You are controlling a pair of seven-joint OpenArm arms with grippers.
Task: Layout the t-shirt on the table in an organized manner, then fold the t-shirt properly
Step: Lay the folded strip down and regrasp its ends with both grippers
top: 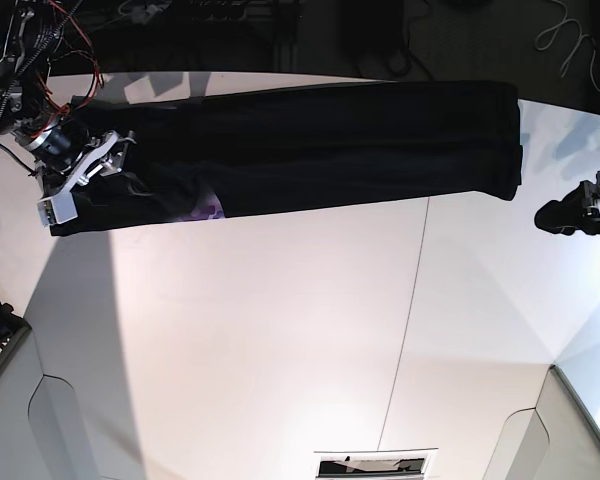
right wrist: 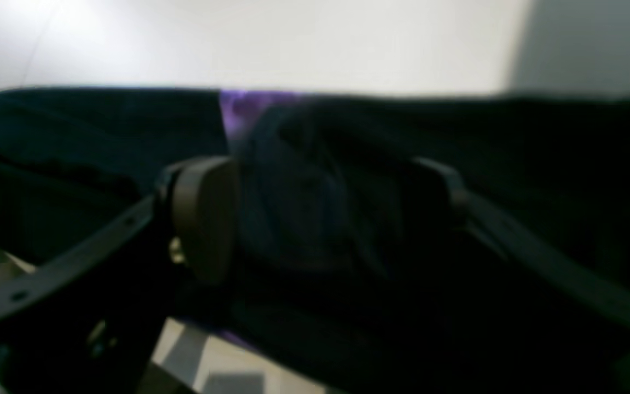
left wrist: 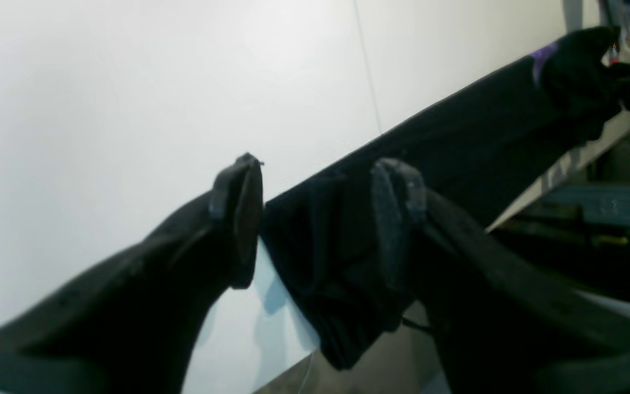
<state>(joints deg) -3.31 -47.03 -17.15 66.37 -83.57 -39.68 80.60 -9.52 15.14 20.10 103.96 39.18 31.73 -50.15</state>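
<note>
T-shirt (top: 320, 145) lies stretched along the tabletop (top: 280, 330) edge; left hand (left wrist: 315, 219) and right hand (right wrist: 320, 219) both spread apart, straddling its ends.

Base view looks straight down from high above onto the whole table (top: 280, 330), while each wrist view sits low and close behind its own fingers, both sharing with it the t-shirt (top: 320, 145) along one table edge.
</note>
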